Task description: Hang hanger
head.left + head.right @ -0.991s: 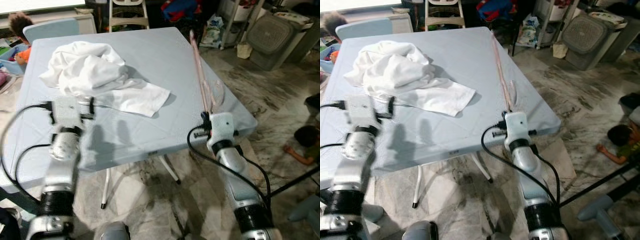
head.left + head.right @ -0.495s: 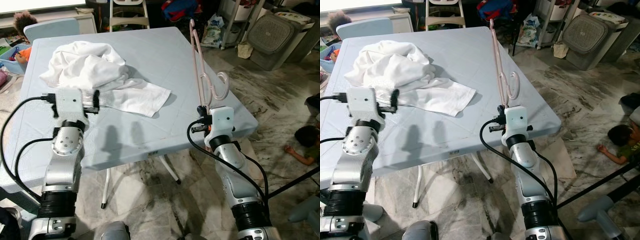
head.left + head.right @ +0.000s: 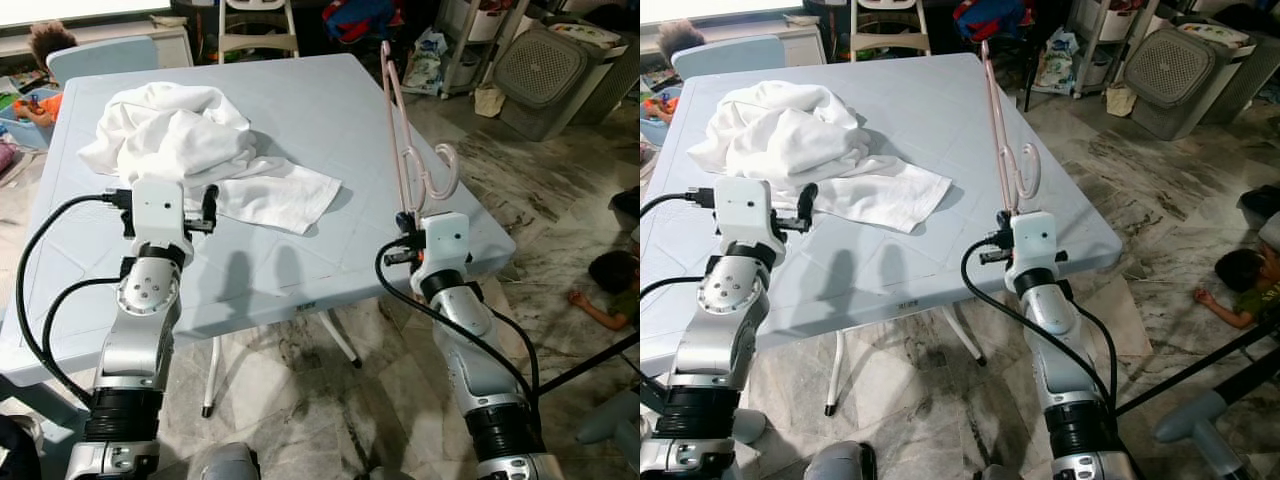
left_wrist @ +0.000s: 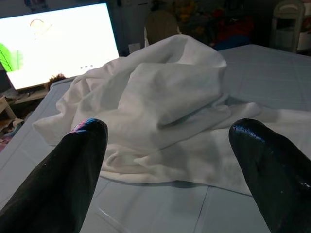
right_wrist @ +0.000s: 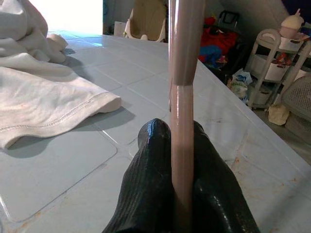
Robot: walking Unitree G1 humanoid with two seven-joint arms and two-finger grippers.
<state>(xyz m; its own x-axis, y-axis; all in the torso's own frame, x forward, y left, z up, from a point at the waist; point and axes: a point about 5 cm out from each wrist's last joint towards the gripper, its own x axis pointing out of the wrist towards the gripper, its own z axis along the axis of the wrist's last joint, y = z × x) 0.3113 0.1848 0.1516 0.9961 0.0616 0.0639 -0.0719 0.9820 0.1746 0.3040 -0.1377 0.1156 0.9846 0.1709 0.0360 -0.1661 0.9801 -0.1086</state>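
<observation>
Right gripper (image 5: 177,160): your fingers are pressed tight on the pink hanger (image 3: 400,130), pinching one of its thin bars.
Hanger: it stands up off the grey table (image 3: 330,100) near the right-hand edge, hook (image 3: 443,172) curling out to the side just above your wrist.
Left gripper (image 4: 170,155): fingers spread wide, nothing between them, hovering low just short of the white shirt (image 3: 190,150).
Step in hand: looks like you're setting out to hang up the hanger (no rail in sight to hang from yet).
How to do it well: keep the pinch firm so the bar doesn't twist.
Around you: a wheeled rack (image 3: 475,35) and a grey mesh bin (image 3: 555,75) beyond the table.
In the way: a person on the floor (image 3: 610,285) at your right, so swing the hanger inward.
</observation>
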